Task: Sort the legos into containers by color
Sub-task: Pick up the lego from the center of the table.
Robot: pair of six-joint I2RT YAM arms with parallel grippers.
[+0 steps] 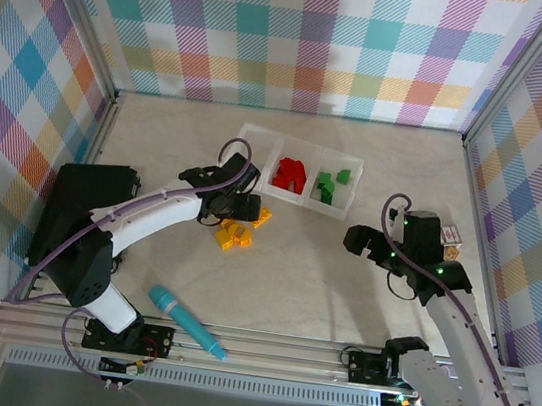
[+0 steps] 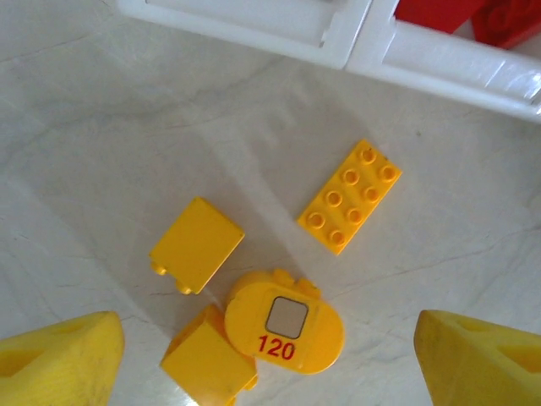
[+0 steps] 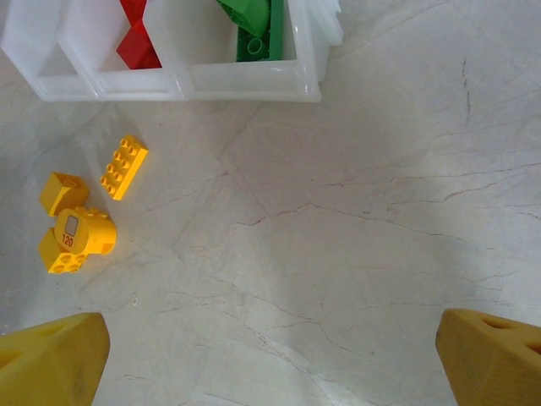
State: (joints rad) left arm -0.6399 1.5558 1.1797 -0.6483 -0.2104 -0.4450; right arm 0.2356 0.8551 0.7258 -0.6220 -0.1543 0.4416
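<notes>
Top external: teal pen [image 1: 188,322] lies slantwise on the table [image 1: 319,291] at the near edge, just beyond the left arm's base. Black box [image 1: 84,207] sits at the left, beside that arm. Right gripper [image 1: 366,245] hangs over bare table right of centre, well apart from any brick. Right wrist view shows its fingers [image 3: 51,359] spread wide, nothing between them.

Yellow bricks [image 1: 236,235] lie loose in a cluster on the table, just near of the left end of the tray [image 1: 261,151]. Left gripper [image 1: 238,207] hovers right above them, its fingers [image 2: 59,359] released and wide, grasping nothing. Left wrist view picks out four yellows:
- a flat eight-stud plate [image 2: 349,196], lying apart to the far right
- a plain block [image 2: 197,245]
- a rounded piece [image 2: 284,321] marked 120, touching a second block [image 2: 207,365] at its left

Tray is white, three compartments in a row. Red bricks [image 1: 289,173] lie in the middle compartment, green bricks [image 1: 331,184] in the right one. Plaid walls [image 1: 314,38] close the far side.
</notes>
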